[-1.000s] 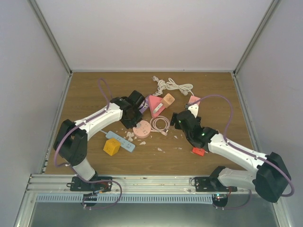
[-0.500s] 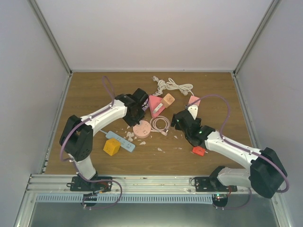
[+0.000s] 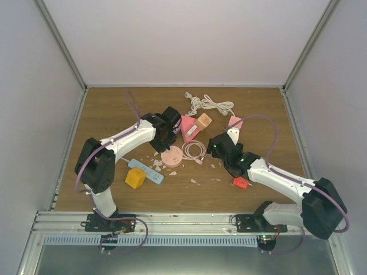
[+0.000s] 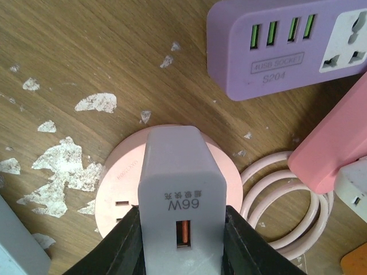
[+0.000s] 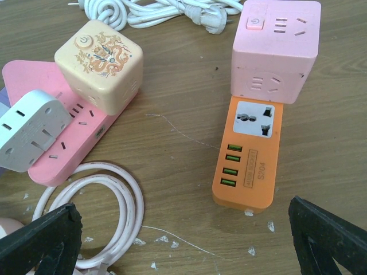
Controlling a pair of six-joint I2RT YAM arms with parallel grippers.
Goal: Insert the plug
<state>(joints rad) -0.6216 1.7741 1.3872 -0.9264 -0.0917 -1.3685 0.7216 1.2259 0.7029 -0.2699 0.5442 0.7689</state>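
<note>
- My left claw (image 4: 182, 235) is pinching a grey plug (image 4: 179, 172) from both sides.
- The grey plug sits right over the round pink socket (image 4: 117, 172) on the table (image 4: 69, 51). It hides the middle of the socket.
- I cannot see the pins under the plug, so I cannot tell if they touch the socket. I think it is not pushed in yet.
- Some holes of the round pink socket show just beside the plug.
- My right claw (image 5: 183, 240) is spread wide and holds nothing. It waits to the right of the round pink socket, past the looped pink cord (image 5: 109, 212).
- Done, I think: the plug is in my claw and over the socket.
- Left to do: line the pins up with the holes, press down, let go.
</note>
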